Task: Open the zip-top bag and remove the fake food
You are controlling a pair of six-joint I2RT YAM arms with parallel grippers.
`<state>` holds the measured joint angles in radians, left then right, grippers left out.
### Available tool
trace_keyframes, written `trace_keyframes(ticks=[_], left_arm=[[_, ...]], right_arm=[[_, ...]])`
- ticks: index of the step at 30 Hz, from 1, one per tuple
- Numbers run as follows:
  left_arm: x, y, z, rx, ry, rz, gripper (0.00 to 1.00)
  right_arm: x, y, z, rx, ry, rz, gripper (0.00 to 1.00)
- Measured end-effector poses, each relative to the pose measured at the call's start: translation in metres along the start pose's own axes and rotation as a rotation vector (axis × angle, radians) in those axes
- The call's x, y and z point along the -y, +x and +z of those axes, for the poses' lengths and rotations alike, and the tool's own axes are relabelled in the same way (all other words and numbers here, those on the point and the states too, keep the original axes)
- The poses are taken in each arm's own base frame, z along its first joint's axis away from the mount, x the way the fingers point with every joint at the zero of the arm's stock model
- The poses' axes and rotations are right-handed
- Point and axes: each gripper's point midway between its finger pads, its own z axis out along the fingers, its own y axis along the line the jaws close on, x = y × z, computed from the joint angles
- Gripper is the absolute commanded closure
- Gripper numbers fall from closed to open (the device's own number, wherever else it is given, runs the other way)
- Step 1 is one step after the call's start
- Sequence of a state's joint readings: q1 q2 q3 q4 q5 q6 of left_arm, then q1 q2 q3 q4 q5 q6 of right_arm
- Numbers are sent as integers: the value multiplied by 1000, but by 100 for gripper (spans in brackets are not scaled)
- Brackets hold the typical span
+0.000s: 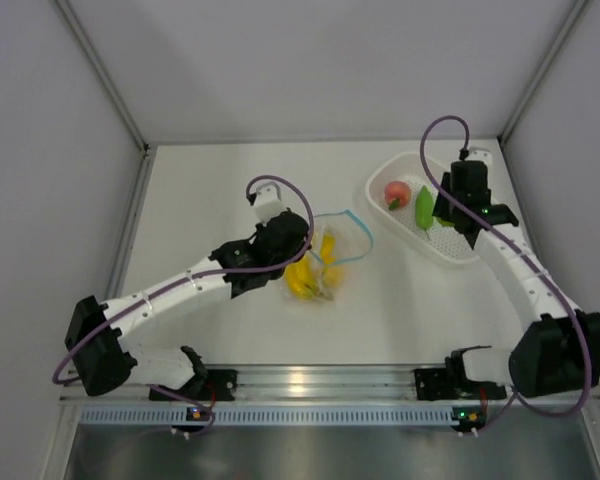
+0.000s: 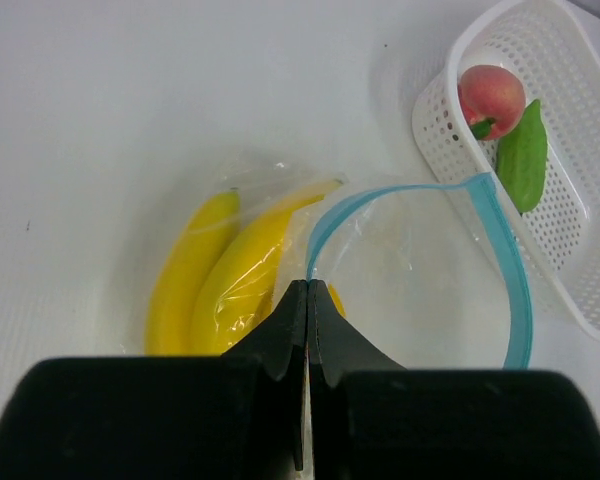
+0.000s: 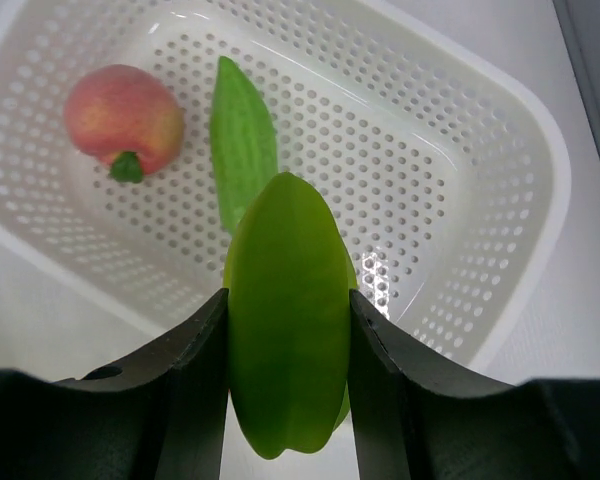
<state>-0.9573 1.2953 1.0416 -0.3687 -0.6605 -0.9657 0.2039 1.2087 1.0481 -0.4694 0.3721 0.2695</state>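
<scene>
**Bag pinched left, green fruit gripped right**

Left tool (image 2: 308, 288) is clamped tight on the blue zip strip of the bag (image 2: 420, 270), mid-tabletop (image 1: 240, 180), its mouth gaping toward the right. Bananas (image 2: 185, 270) lie under the bag's plastic at its left end. Over to the far right, the basket (image 3: 500, 150) holds a peach (image 3: 123, 115) and a green pod (image 3: 242, 140). Right tool (image 3: 288, 310) hangs above it, fingers squeezing a green piece (image 3: 285, 380).
</scene>
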Motion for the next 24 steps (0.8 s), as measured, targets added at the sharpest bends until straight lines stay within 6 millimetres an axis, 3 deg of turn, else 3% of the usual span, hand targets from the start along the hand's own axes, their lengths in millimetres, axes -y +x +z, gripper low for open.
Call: trace_keyframes(ticks=[4, 8, 9, 12, 15, 19, 22, 24], left_arm=[[0, -25, 11, -29, -3, 42, 100], [3, -47, 11, -22, 4, 79, 100], [7, -48, 10, -29, 19, 86, 100], [15, -45, 6, -58, 56, 89, 100], [21, -37, 5, -100, 87, 73, 100], [23, -24, 5, -132, 96, 41, 100], [18, -15, 6, -149, 84, 25, 100], [16, -11, 7, -157, 79, 15, 100]], right_arm=[[23, 17, 48, -138, 39, 12, 69], [39, 37, 86, -259, 67, 26, 56], [41, 39, 94, -276, 74, 27, 40], [44, 47, 111, -316, 89, 22, 21], [44, 49, 112, -322, 87, 22, 1], [39, 44, 108, -307, 59, 36, 1], [16, 36, 95, -263, -71, 105, 1], [-16, 32, 73, -205, -266, 192, 15]])
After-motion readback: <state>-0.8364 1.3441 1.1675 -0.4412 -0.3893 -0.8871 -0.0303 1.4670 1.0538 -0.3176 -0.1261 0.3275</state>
